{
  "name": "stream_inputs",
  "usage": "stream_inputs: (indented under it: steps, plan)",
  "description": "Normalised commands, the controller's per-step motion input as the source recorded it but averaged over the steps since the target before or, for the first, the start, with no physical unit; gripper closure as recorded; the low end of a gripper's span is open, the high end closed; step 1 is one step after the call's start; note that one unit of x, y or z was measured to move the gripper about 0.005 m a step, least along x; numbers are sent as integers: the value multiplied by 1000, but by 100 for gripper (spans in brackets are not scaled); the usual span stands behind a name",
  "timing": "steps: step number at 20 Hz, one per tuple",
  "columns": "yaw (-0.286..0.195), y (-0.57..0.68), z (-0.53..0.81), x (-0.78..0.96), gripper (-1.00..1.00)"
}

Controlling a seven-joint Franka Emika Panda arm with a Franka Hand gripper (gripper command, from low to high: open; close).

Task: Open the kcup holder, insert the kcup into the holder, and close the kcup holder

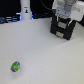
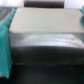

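Only the exterior view shows the kcup [image 1: 16,65], lying on the white table [image 1: 42,52] well apart from the kcup holder [image 1: 63,30], toward that view's lower left. The gripper [image 1: 64,18] hangs right at the holder's top. The wrist view shows a pale beige panel with a silvery edge, black below it, up close between teal fingers [image 2: 5,42], which stand apart.

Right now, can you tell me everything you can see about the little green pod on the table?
The kcup is a small round green pod with a pale speckled top. It sits alone on the white table, near the front at the exterior view's left. Nothing touches it. It is far from the black kcup holder, where the gripper is. The picture is too blurry for finer detail.
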Motion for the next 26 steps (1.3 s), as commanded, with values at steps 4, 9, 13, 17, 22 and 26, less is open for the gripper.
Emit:
stream_inputs:
  steps: [4, 9, 13, 17, 22, 26]
  plan:
    - [-67, -171, 119, 918, 100]
    - [-68, -201, 189, 944, 100]
    - [-74, -249, 218, 951, 100]
    - [-79, -306, 182, 946, 100]
    - [-84, -355, 131, 933, 100]
    - [-86, -367, 125, 928, 100]
